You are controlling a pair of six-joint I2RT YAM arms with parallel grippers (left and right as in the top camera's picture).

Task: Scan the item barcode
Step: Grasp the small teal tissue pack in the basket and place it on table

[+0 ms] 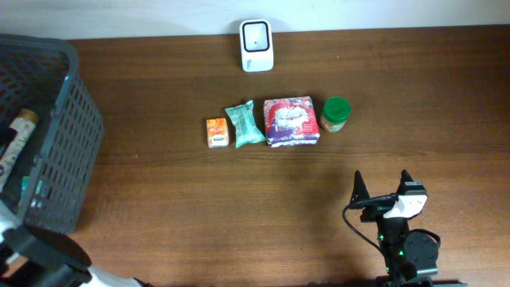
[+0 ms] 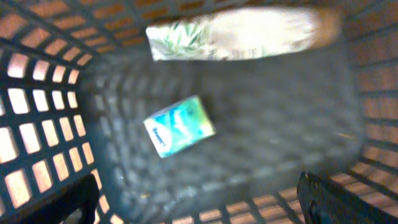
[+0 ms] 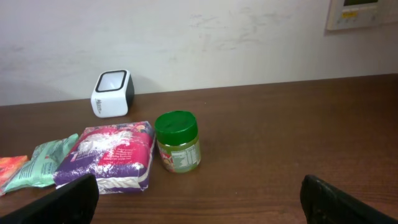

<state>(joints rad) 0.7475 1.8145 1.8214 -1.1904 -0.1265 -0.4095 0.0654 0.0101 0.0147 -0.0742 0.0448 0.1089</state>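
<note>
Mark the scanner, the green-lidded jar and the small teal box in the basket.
scanner (image 1: 256, 45): overhead view, centre of its top face.
green-lidded jar (image 3: 178, 144): right wrist view, body just below the lid.
small teal box (image 2: 179, 126): left wrist view, middle of its printed face.

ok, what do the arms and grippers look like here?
Left gripper and right gripper: black fingers. Right arm: black, white block at the wrist, looping black cable, green light lower down. Left arm: black and white, mostly out of frame.
</note>
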